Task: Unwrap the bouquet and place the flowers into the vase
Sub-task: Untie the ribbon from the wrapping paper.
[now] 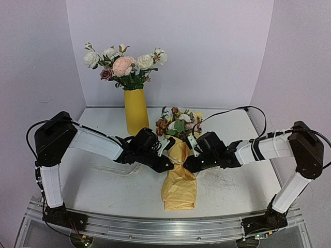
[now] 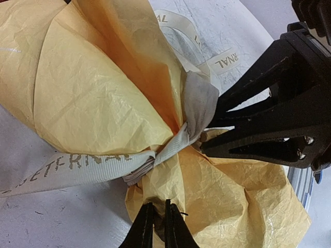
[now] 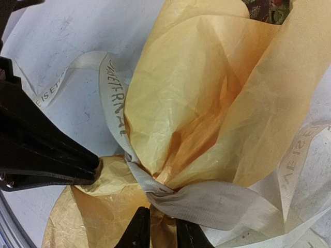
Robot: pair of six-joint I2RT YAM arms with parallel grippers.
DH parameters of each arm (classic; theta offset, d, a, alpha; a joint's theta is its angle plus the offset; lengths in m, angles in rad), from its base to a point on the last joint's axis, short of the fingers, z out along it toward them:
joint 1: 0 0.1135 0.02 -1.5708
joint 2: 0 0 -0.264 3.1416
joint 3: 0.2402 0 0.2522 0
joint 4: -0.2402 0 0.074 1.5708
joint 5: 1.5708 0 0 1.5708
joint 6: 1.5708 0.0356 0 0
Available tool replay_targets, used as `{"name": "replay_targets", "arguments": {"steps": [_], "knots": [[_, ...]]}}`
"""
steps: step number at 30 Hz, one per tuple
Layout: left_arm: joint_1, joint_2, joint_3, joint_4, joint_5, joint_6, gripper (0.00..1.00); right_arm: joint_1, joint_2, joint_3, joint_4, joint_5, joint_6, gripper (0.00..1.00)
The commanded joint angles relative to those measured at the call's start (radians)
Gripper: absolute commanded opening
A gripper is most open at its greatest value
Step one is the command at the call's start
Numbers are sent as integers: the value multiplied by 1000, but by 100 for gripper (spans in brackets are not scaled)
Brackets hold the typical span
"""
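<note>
the left jaws (image 2: 158,206) are drawn almost together, with only a thin slit between them, and they pinch a crease of the crinkled yellow-orange paper (image 2: 93,93) just below the tied waist. the right jaws (image 3: 161,217) stand a little apart on either side of the cream ribbon (image 3: 207,204) where it cinches the paper. i cannot tell whether they clamp it or only sit around it. seen from the left wrist, the right fingertips meet the waist from the opposite side, touching the grey-cream knot.

the two arms come in low from left and right, and their tips nearly meet at that waist. the ribbon is wrapped around the paper, and a printed tail of it lies curled on the white counter (image 1: 103,181) beside the wrap.

the bouquet (image 1: 179,181) is at the middle of the counter between the arms, with its paper skirt toward the near edge. the flowers (image 1: 178,123), small rust, white, pink and yellow blooms with green leaves, point toward the back wall and sit inside the wrap.

the vase (image 1: 136,111) stands upright at the back, just left of the blooms and apart from them. it holds the big white and pink rose bunch (image 1: 124,64).
</note>
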Motion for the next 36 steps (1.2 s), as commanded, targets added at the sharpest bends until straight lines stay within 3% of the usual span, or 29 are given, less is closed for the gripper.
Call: {"name": "replay_targets", "arguments": {"steps": [1, 17, 21, 26, 36], "knots": [[-9, 6, 4, 23, -19, 0, 11, 5, 4, 53, 21, 77, 0, 21], [-10, -7, 2, 23, -34, 7, 11, 5, 25, 88, -5, 17, -48, 24], [-12, -8, 3, 22, -35, 8, 11, 5, 21, 77, -2, -6, -52, 19], [-12, -12, 6, 22, -40, 10, 11, 5, 53, 74, 3, -47, -64, 31], [-11, -4, 5, 16, -57, 9, 11, 5, 90, 80, 10, -164, -86, 25]]}}
